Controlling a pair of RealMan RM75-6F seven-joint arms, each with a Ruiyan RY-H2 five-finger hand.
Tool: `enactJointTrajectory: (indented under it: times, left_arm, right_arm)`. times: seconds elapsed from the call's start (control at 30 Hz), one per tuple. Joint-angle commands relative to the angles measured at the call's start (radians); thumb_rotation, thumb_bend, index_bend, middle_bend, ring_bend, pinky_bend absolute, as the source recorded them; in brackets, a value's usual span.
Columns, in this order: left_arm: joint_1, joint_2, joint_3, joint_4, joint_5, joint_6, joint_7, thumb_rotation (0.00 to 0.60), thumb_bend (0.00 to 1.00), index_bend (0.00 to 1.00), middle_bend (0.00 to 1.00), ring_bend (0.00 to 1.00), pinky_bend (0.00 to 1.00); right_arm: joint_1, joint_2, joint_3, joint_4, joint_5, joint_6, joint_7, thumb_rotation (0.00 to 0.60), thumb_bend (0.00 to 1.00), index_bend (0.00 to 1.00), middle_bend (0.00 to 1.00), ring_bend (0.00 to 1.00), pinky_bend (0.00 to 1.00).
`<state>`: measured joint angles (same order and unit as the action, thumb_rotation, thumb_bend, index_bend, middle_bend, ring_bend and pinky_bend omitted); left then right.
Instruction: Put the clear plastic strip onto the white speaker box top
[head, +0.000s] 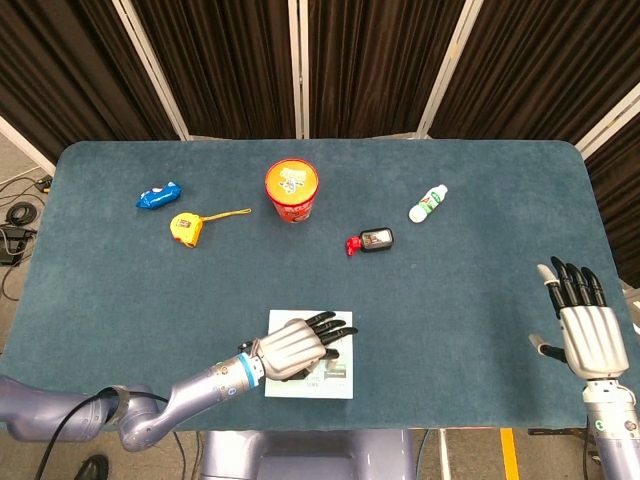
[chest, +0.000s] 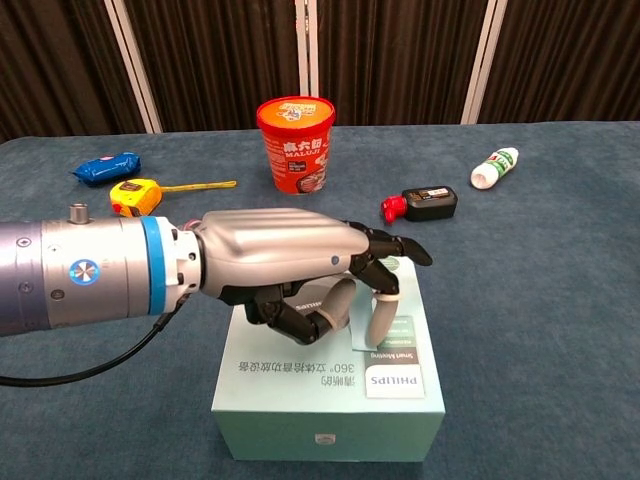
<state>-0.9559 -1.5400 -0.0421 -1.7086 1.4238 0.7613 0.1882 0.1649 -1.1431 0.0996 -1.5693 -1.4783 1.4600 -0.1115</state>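
Note:
The white speaker box stands at the table's near edge. My left hand hovers over its top, palm down, with the upper fingers stretched forward. The index finger points down to the box top, and the thumb points forward to it. A small pale, glossy piece between them looks like the clear plastic strip; most of it is hard to make out. My right hand is held up, open and flat, far off at the table's right edge, holding nothing.
An orange noodle cup, a yellow tape measure and a blue packet lie at the back left. A black and red item and a small white bottle lie right of centre.

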Motion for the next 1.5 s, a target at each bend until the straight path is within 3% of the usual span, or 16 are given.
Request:
enactJointTrajectory:
  times: [0.03, 0.57, 1.07, 1.5]
  left_arm:
    - [-0.001, -0.005, 0.003, 0.005, -0.006, -0.004, 0.011, 0.6, 1.0, 0.45, 0.0, 0.0, 0.0]
    - [0.004, 0.011, -0.011, -0.015, -0.01, 0.015, 0.01, 0.6, 1.0, 0.45, 0.0, 0.0, 0.0]
    - [0.013, 0.013, 0.017, 0.001, -0.003, 0.004, 0.001, 0.6, 1.0, 0.46, 0.0, 0.0, 0.0]
    - [0.018, 0.011, -0.002, -0.004, 0.011, 0.03, -0.021, 0.6, 1.0, 0.46, 0.0, 0.0, 0.0]
  right_arm:
    - [-0.001, 0.001, 0.001, 0.0, 0.001, 0.0, 0.002, 0.6, 0.0, 0.08, 0.0, 0.0, 0.0]
    - [-0.003, 0.002, 0.005, 0.001, 0.0, 0.003, 0.006, 0.6, 0.0, 0.08, 0.0, 0.0, 0.0]
    - [-0.004, 0.002, 0.007, 0.0, 0.001, 0.003, 0.005, 0.6, 0.0, 0.08, 0.0, 0.0, 0.0]
    - [-0.006, 0.004, 0.009, 0.001, 0.0, 0.005, 0.008, 0.6, 0.0, 0.08, 0.0, 0.0, 0.0]
